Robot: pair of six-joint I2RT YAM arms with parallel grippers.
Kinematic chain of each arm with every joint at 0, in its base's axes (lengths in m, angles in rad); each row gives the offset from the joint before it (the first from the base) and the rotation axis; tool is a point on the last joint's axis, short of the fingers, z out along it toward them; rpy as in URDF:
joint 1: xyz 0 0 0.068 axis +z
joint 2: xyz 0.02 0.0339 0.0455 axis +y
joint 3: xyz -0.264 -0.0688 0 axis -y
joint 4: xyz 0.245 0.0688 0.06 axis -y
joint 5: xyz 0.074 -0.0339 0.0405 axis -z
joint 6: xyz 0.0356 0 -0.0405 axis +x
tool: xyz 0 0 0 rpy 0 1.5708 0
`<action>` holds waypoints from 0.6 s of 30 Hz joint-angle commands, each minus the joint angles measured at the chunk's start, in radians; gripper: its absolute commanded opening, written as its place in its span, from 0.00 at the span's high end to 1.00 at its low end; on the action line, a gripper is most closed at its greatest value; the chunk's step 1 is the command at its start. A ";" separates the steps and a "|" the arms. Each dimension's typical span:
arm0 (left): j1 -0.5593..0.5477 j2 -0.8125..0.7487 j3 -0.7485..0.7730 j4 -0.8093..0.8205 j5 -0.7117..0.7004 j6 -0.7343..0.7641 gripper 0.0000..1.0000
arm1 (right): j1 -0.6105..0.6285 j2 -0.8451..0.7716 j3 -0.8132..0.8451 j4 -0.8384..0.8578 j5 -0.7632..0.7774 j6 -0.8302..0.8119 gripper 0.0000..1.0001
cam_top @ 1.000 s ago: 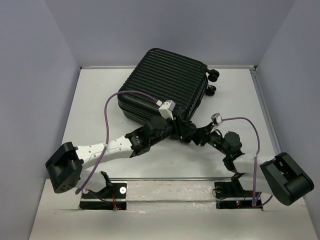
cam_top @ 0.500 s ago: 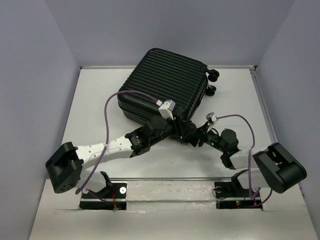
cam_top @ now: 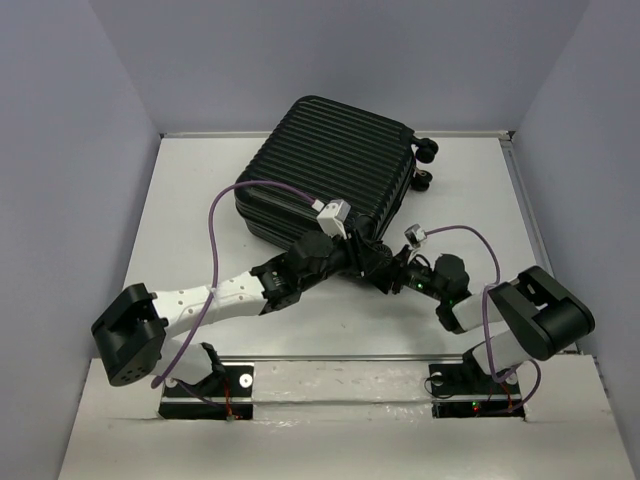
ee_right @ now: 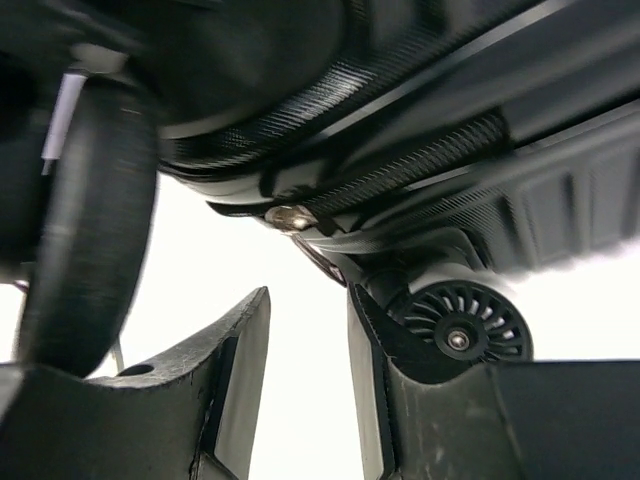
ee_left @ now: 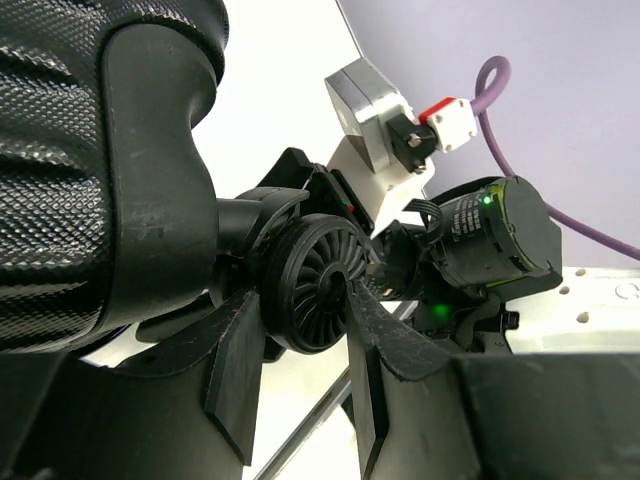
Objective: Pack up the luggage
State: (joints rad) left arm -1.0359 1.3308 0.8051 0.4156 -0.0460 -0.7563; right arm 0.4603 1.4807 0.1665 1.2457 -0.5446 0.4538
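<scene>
The luggage (cam_top: pixel 330 160), a black ribbed suitcase, lies closed and skewed at the back of the table. My left gripper (cam_top: pixel 372 262) is at its near corner. In the left wrist view the left gripper (ee_left: pixel 305 300) is shut on a finned black wheel (ee_left: pixel 318 280) of the luggage, with both fingertips against it. My right gripper (cam_top: pixel 393 272) sits just right of that corner. In the right wrist view the right gripper (ee_right: pixel 307 300) is open under the luggage's edge (ee_right: pixel 420 110), with only white table between its fingers. Another finned wheel (ee_right: pixel 460 335) shows behind its right finger (ee_right: pixel 375 340).
Two more wheels (cam_top: pixel 427 152) stick out at the luggage's far right corner. Grey walls close in the white table (cam_top: pixel 190 230) on three sides. The right arm's wrist with a green light (ee_left: pixel 490 240) is close behind the gripped wheel. A blurred dark round shape (ee_right: pixel 90 220) fills the right wrist view's left.
The right arm has folded in to the left, bringing its gripper closer to the luggage's near corner. The left arm and the luggage have not moved.
</scene>
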 commanded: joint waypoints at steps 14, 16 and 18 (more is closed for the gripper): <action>-0.013 -0.041 0.005 0.296 -0.029 -0.109 0.94 | 0.009 -0.048 -0.022 0.408 0.130 0.019 0.55; -0.013 -0.039 0.002 0.308 -0.032 -0.121 0.94 | 0.009 -0.043 -0.009 0.411 0.101 0.034 0.55; -0.013 -0.038 0.002 0.310 -0.031 -0.135 0.94 | 0.009 -0.039 -0.007 0.434 0.092 0.046 0.55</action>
State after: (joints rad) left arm -1.0389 1.3323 0.7887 0.4713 -0.0586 -0.8497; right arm 0.4599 1.4467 0.1345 1.2694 -0.4244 0.4808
